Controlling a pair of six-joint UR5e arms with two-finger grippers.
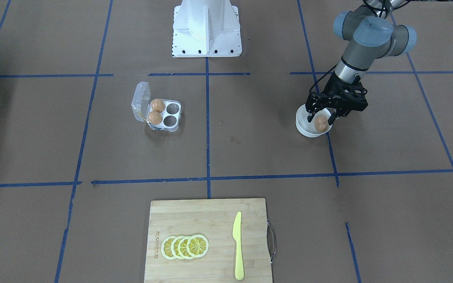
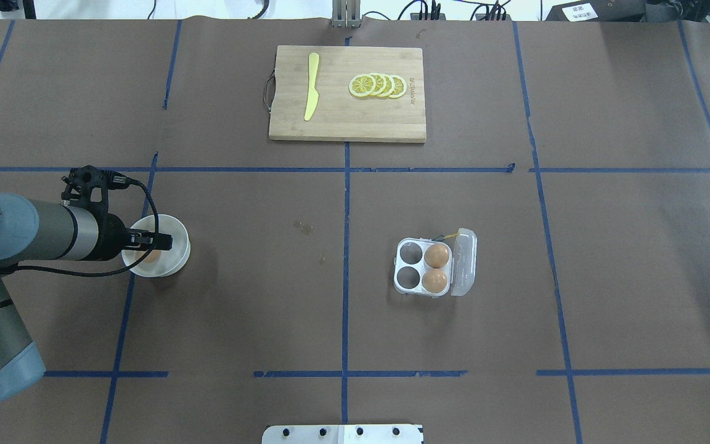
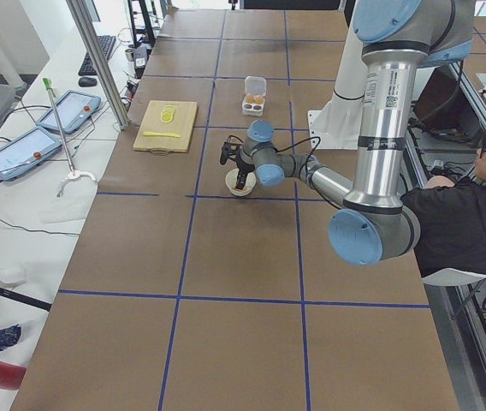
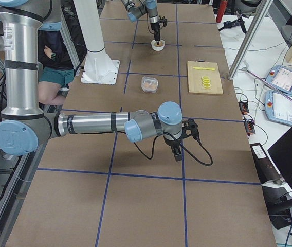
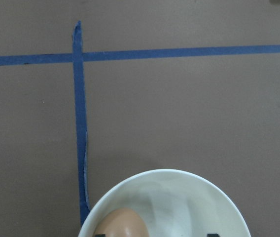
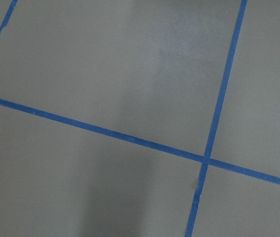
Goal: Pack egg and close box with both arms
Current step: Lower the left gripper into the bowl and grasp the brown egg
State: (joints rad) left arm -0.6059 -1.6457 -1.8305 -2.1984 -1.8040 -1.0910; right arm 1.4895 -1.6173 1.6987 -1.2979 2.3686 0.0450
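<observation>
The left claw (image 1: 321, 117) hangs over a white bowl (image 1: 303, 127) on the left side of the table (image 1: 250, 153), as seen from over the robot's shoulders, with the egg (image 1: 321, 123) lying in the bowl between its fingers. The packing looks barely begun for this egg: it appears to rest in the bowl, not yet lifted. Well apart, right of the table's centre, the box (image 1: 176, 118) stands with its clear lid (image 1: 140, 98) hinged open. Two look-alike eggs (image 1: 157, 105) fill the cells beside the lid, while the two cells away from it (image 1: 170, 114) are bare. Gripping, the carry across, the placing in a free cell and the two-armed closing of the lid all appear to lie ahead.

The left claw is partly open, its fingers straddling the egg. The wrist view shows the egg close to one fingertip and clear of the other, so nothing seems clamped. The right claw (image 4: 177, 151) hovers high over bare table at the robot's far right, and the pictures do not let one tell how wide it stands
</observation>
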